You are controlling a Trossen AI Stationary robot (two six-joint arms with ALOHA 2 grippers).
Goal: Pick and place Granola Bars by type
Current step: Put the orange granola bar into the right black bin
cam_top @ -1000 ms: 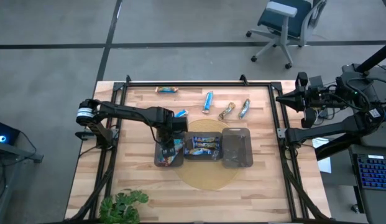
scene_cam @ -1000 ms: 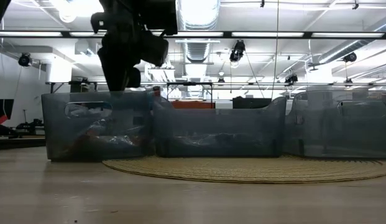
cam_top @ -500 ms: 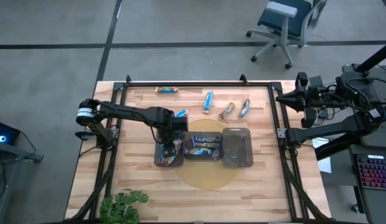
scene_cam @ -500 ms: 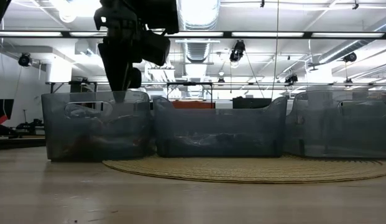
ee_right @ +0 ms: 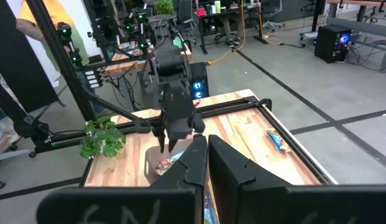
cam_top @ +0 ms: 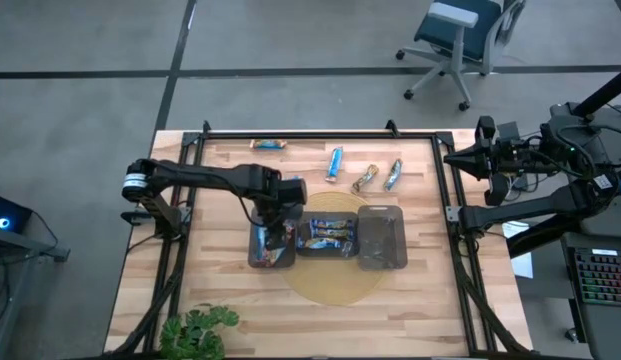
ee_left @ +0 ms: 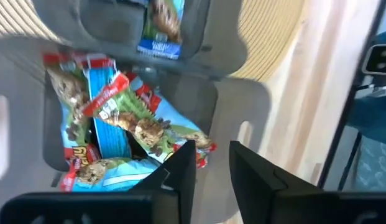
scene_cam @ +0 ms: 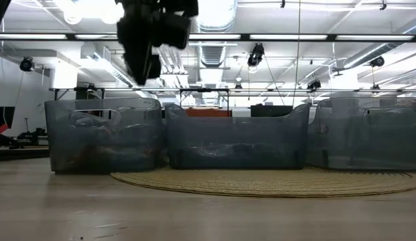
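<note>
My left gripper hangs open above the left tray, with nothing between its fingers. Several Granola Bars in blue, red and green wrappers lie piled in that tray. The middle tray holds blue-wrapped bars. Loose bars lie flat on the wood farther back: one at the far edge, a blue one and two mixed ones. My right gripper is shut and waits raised beyond the table's right edge.
Three dark translucent trays stand side by side on a round woven mat; the right one shows nothing inside. A potted plant sits at the near left corner. Black rails frame the table.
My left gripper has risen out of the left tray and now hangs clear above its rim. The bars in the tray lie still.
</note>
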